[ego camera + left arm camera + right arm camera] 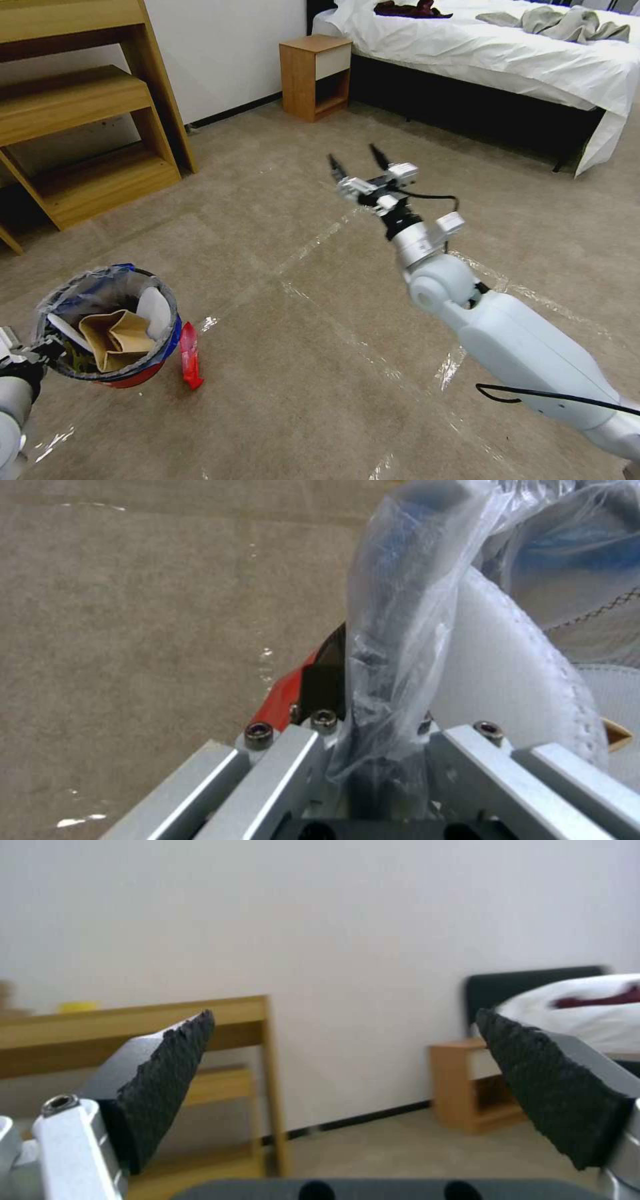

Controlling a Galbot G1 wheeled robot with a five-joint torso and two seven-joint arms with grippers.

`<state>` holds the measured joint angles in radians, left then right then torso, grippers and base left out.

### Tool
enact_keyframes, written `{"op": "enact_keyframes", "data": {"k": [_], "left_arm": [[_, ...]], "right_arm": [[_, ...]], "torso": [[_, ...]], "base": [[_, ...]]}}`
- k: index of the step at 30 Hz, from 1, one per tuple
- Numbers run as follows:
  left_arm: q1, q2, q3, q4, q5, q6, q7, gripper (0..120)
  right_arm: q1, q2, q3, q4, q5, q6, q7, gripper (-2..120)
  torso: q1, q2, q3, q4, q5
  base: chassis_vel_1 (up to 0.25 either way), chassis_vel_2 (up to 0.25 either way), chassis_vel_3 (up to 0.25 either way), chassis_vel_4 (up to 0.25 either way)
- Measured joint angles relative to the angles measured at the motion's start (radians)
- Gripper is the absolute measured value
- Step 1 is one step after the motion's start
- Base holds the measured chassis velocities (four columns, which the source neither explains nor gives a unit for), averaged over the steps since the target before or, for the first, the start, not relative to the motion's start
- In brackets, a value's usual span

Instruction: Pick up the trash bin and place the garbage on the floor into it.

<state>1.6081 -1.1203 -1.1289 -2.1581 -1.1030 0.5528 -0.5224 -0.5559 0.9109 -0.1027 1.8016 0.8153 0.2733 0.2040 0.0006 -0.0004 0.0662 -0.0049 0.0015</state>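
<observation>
- Pinching the bag-lined rim, the left gripper [33, 350] holds the trash bin [110, 327] above the floor [320, 373].
- A paper bag [117, 339] and white slipper [155, 310] sit inside; a red wrapper [190, 355] lies just beside it.
- The right gripper [357, 160], fingers spread and empty, hovers well apart over the carpet.

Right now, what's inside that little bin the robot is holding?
Inside the bin, held by the left gripper, sit a tan paper bag and white slippers. Something yellow-green shows beneath them.

Even, bright room light, glare on tape strips [313, 243], wrist backgrounds soft.
</observation>
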Motion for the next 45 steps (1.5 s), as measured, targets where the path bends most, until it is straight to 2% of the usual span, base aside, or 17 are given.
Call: {"op": "enact_keyframes", "data": {"k": [8, 11, 21, 31, 45], "left_arm": [[-0.006, -0.023, -0.016, 0.020, 0.020, -0.004, 0.008, 1], [-0.003, -0.042, -0.020, 0.031, 0.053, -0.011, 0.015, 1], [0.018, -0.069, -0.056, 0.027, 0.064, -0.012, 0.019, 1], [0.040, -0.093, -0.071, 0.000, 0.064, -0.013, 0.021, 1], [0.053, -0.109, -0.072, -0.009, 0.071, -0.017, 0.030, 1]], "right_arm": [[-0.123, 0.005, 0.136, -0.017, -0.102, 0.006, 0.053, 100], [-0.183, 0.007, 0.176, -0.024, -0.137, 0.006, 0.072, 100], [-0.293, 0.017, 0.251, -0.015, -0.164, 0.008, 0.081, 100], [-0.349, 0.017, 0.265, -0.007, -0.194, 0.022, 0.081, 100], [-0.340, 0.014, 0.224, -0.001, -0.166, 0.005, 0.083, 100]], "torso": [[0.000, 0.000, 0.000, -0.0001, 0.0002], [0.000, 0.000, 0.000, -0.0001, 0.0000], [0.000, 0.000, 0.000, 0.0001, 0.0000], [0.000, 0.000, 0.000, 0.0000, -0.0002], [0.000, 0.000, 0.000, 0.0001, 0.0000]], "base": [[0.000, 0.000, 0.000, 0.000], [0.000, 0.000, 0.000, 0.000], [0.000, 0.000, 0.000, 0.000], [0.000, 0.000, 0.000, 0.000], [0.000, 0.000, 0.000, 0.000]]}}
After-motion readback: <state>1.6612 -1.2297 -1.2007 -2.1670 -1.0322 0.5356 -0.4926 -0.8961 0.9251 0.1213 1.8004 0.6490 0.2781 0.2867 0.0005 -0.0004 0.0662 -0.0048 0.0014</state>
